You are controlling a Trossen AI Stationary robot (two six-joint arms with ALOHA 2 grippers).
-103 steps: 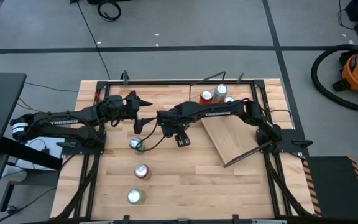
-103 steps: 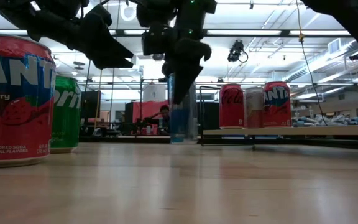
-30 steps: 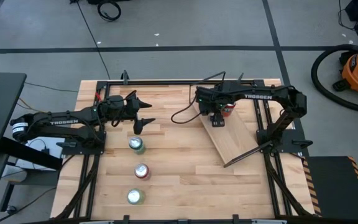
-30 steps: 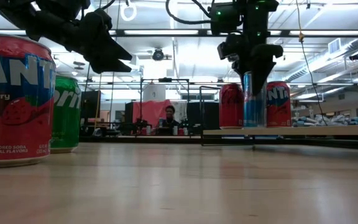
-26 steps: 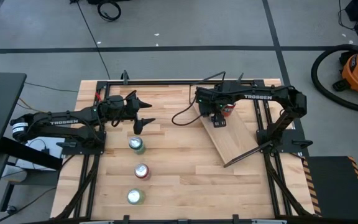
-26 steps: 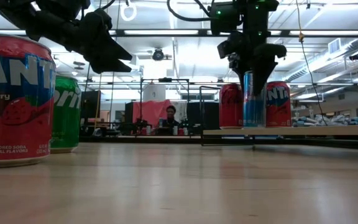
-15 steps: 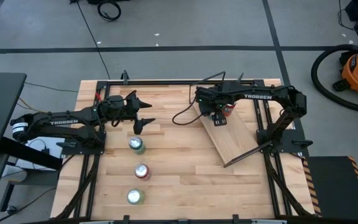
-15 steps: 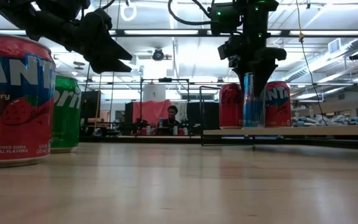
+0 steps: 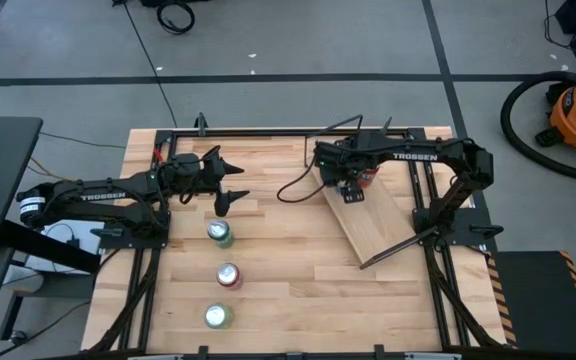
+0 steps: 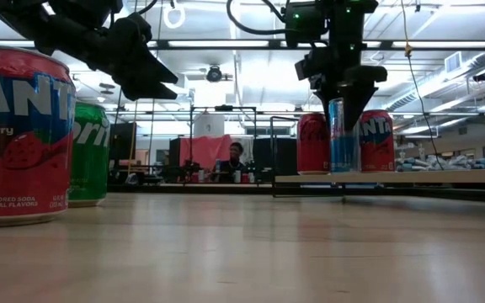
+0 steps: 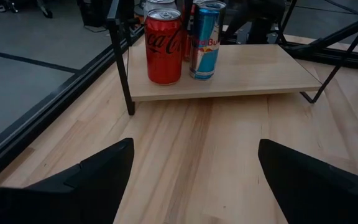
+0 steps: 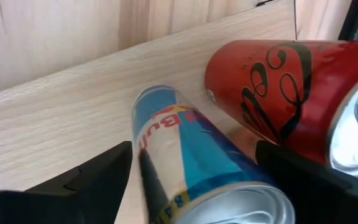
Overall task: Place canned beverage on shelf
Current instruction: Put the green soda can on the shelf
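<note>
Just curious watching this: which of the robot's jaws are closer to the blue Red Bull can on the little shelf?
The right gripper: it sits directly over the blue can. The left gripper hangs across the table, well away.

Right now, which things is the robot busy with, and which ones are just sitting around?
Part of the job:
- blue can, standing on the shelf
- right end effector, open just above the blue can

Just lying about:
- red cola can on the shelf
- three cans on the table
- left end effector, waiting open

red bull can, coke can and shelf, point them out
red bull can [image 11: 205,37], left wrist view, middle of its side
coke can [image 11: 163,46], left wrist view, its label
shelf [image 11: 260,68], left wrist view, bare board
</note>
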